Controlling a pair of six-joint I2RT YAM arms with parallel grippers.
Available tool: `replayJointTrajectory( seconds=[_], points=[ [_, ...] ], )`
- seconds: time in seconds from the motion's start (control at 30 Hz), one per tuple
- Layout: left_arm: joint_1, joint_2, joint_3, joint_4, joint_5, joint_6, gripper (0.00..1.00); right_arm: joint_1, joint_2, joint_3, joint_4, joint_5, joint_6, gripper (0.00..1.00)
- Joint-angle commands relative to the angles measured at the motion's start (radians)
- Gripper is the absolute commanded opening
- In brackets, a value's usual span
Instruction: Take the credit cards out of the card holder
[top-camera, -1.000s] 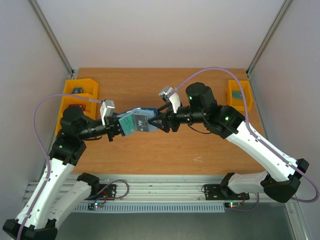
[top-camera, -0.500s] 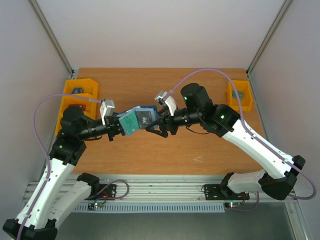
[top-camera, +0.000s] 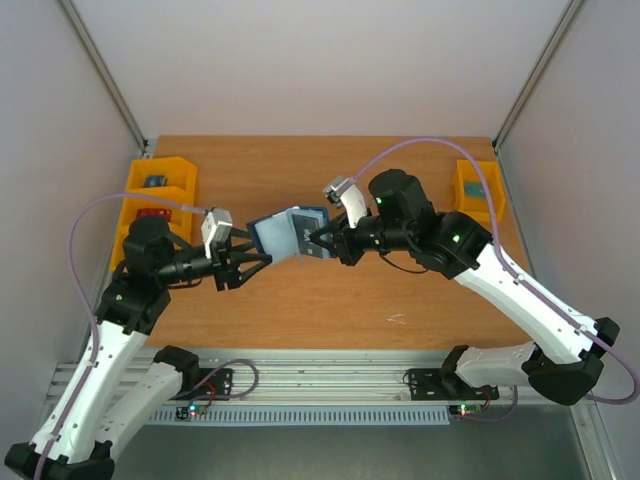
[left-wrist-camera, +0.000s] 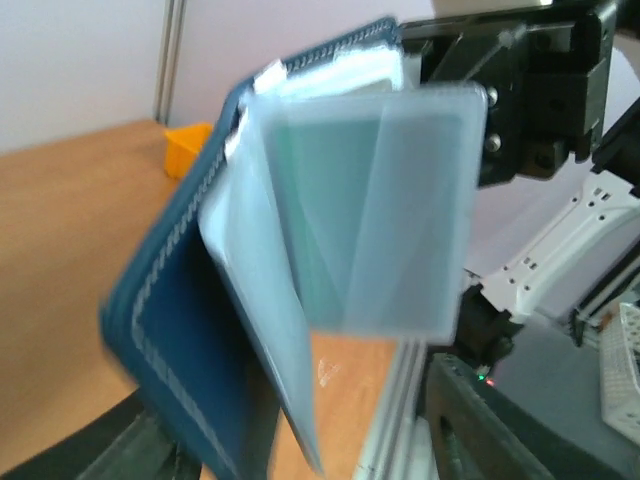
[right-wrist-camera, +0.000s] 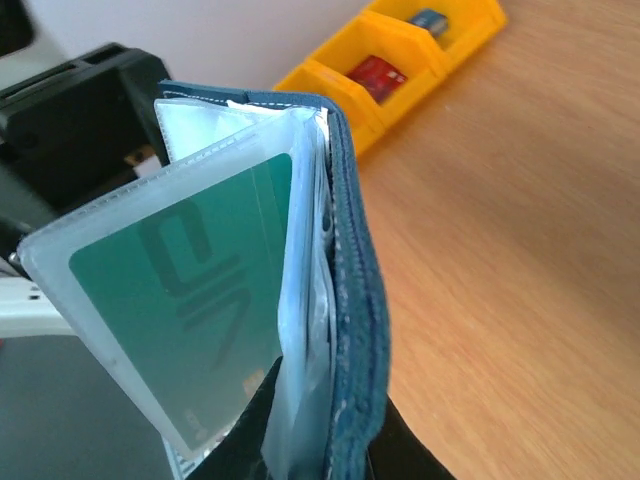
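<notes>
Holding the wallet (top-camera: 285, 232) up over the table (top-camera: 420, 290), your right gripper (top-camera: 320, 243) is pinched tight on its edge. Your left gripper (top-camera: 260, 267) sits just beside it with its jaws apart and nothing in them. You can see a green card (right-wrist-camera: 190, 305) inside a clear sleeve (right-wrist-camera: 50, 252).

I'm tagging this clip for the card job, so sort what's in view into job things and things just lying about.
Belongs to the job:
- card holder, clamped in the right gripper
- green card in its clear sleeve
- left gripper, open, apart from the holder

Just lying about:
- yellow bins on the left, holding a red item and a blue item
- yellow bin on the right
</notes>
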Motion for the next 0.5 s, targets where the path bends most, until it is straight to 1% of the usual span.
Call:
replayJointTrajectory(
  seconds=[0.0, 0.03, 0.1, 0.17, 0.27, 0.37, 0.4, 0.47],
  points=[
    [-0.004, -0.037, 0.005, -0.164, 0.039, 0.184, 0.66, -0.004, -0.023, 0.084, -0.127, 0.125, -0.003, 0.01],
    [-0.003, -0.038, 0.001, -0.16, 0.052, 0.194, 0.71, -0.004, -0.013, 0.098, -0.152, 0.126, -0.008, 0.01],
    [-0.004, -0.034, -0.01, -0.098, 0.092, 0.163, 0.8, -0.003, 0.004, 0.115, -0.186, 0.117, -0.014, 0.01],
    [-0.003, -0.018, -0.031, 0.0, 0.104, 0.063, 0.87, -0.003, 0.014, 0.122, -0.189, 0.111, -0.011, 0.01],
    [-0.004, 0.024, -0.05, 0.107, 0.051, -0.063, 0.95, 0.0, 0.036, 0.145, -0.185, 0.102, -0.002, 0.01],
    [-0.005, 0.049, -0.051, 0.162, 0.04, -0.119, 0.96, 0.002, 0.055, 0.162, -0.175, 0.074, -0.003, 0.01],
    [-0.005, 0.053, -0.05, 0.178, 0.037, -0.131, 0.94, 0.003, 0.054, 0.16, -0.166, 0.06, -0.004, 0.01],
    [-0.005, 0.06, -0.054, 0.199, 0.025, -0.165, 0.87, 0.004, 0.043, 0.144, -0.137, 0.023, -0.009, 0.01]
  ],
)
